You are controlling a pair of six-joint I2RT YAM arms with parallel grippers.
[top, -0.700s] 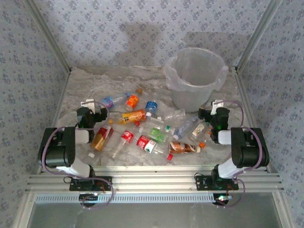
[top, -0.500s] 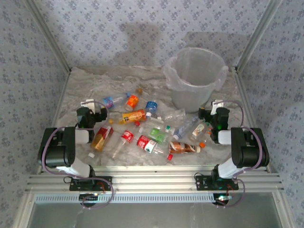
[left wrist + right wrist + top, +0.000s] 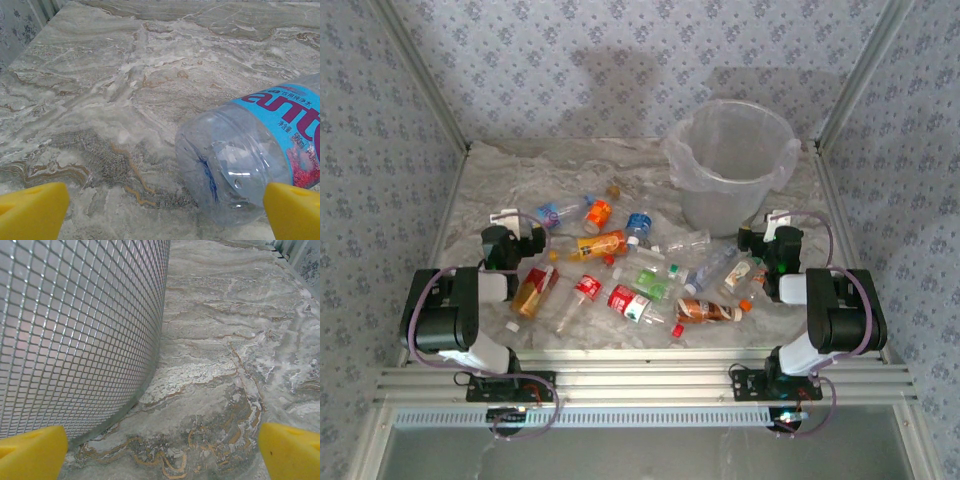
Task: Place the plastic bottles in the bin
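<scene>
Plastic bottles (image 3: 630,275): lying scattered, centre of top view, on marble table (image 3: 520,170). Bin (image 3: 732,165): upright, upper right of centre. Left gripper (image 3: 162,212): jaws apart; blue-labelled bottle (image 3: 250,150) lying at lower right. Right gripper (image 3: 160,452): jaws apart; bin wall at frame left.

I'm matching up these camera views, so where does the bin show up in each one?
Top external: the bin stands at the far right of the marbled tabletop.
Right wrist: its gridded wall takes the left half, close up.
Left wrist: this camera faces a blue-label bottle instead.
Shared landmark: that marbled tabletop.
</scene>
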